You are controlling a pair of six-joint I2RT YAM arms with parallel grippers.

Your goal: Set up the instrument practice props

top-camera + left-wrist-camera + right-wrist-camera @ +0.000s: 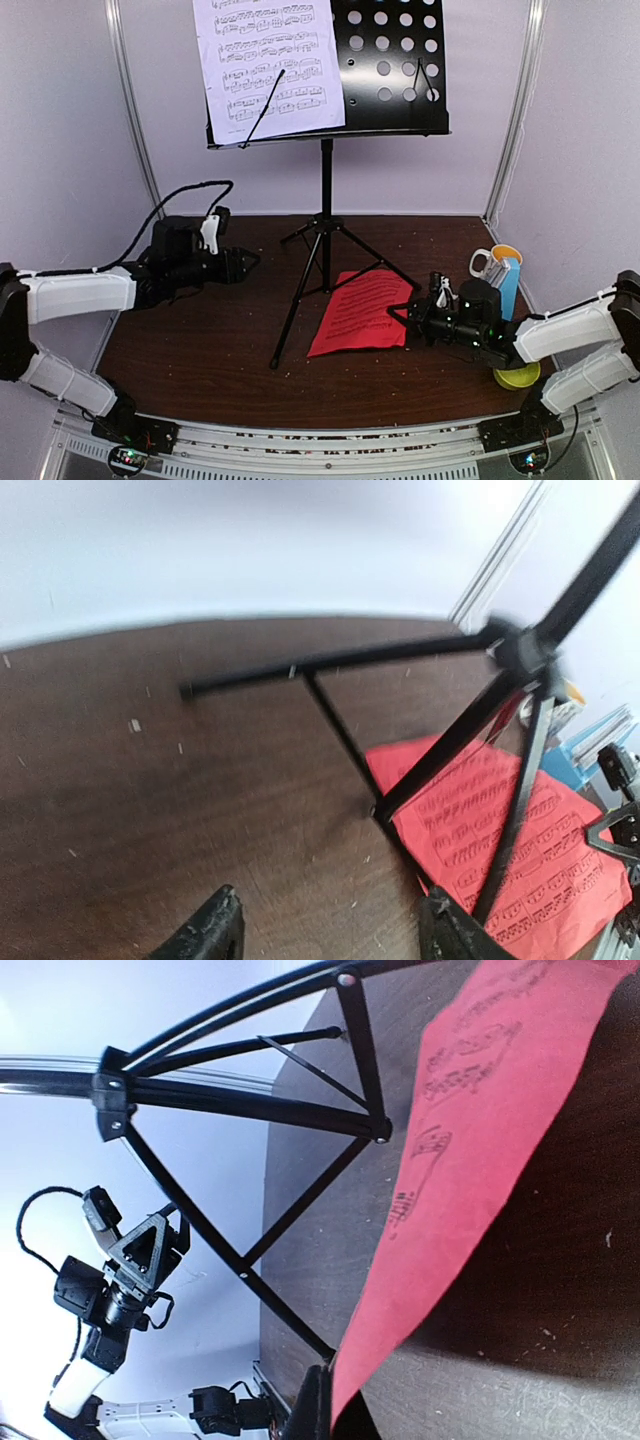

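Right gripper (pixel 408 318): jaws clenched on edge of red sheet (pixel 360 312), held above tabletop (pixel 200 340) beside legs of music stand (pixel 326 190). Left gripper (pixel 335 930), left of stand: jaws released, empty. White sheet (pixel 268 65) up on stand.

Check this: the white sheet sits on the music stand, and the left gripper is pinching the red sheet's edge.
One thing is wrong: the right gripper, not the left, pinches the edge of the red sheet; the right wrist view shows the paper running into its shut fingers. The left gripper hangs open and empty. The white sheet does sit on the music stand.
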